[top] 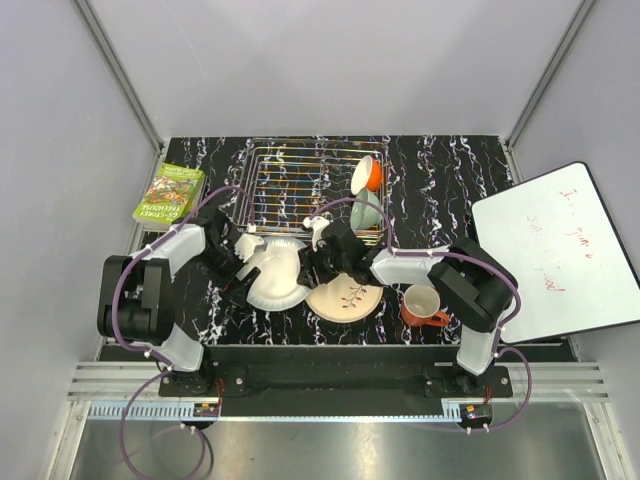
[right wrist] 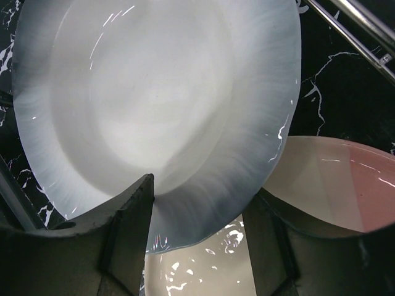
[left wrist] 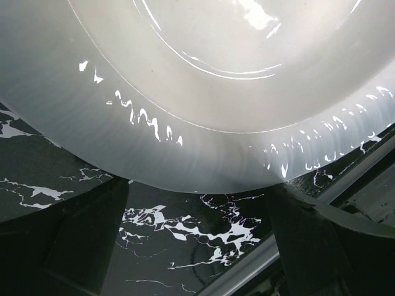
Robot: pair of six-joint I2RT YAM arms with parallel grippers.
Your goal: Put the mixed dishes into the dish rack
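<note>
The white round plate (top: 276, 273) lies on the black marble table in front of the dish rack (top: 290, 180), its right rim over the edge of the peach-pink twig plate (top: 346, 299). My left gripper (top: 243, 272) is open at the white plate's left rim (left wrist: 203, 154). My right gripper (top: 308, 268) is open, and the plate's right rim (right wrist: 203, 209) lies between its fingers above the peach plate (right wrist: 321, 185). The orange bowl (top: 369, 173) and the pale green bowl (top: 365, 210) stand on edge in the rack's right end. The orange mug (top: 422, 305) sits at the front right. I cannot make out the pink cup.
A green book (top: 168, 195) lies at the table's left edge beside the rack. A whiteboard (top: 555, 250) leans at the right. A small pale object (top: 320, 231) shows behind my right wrist. The rack's left and middle slots hold nothing.
</note>
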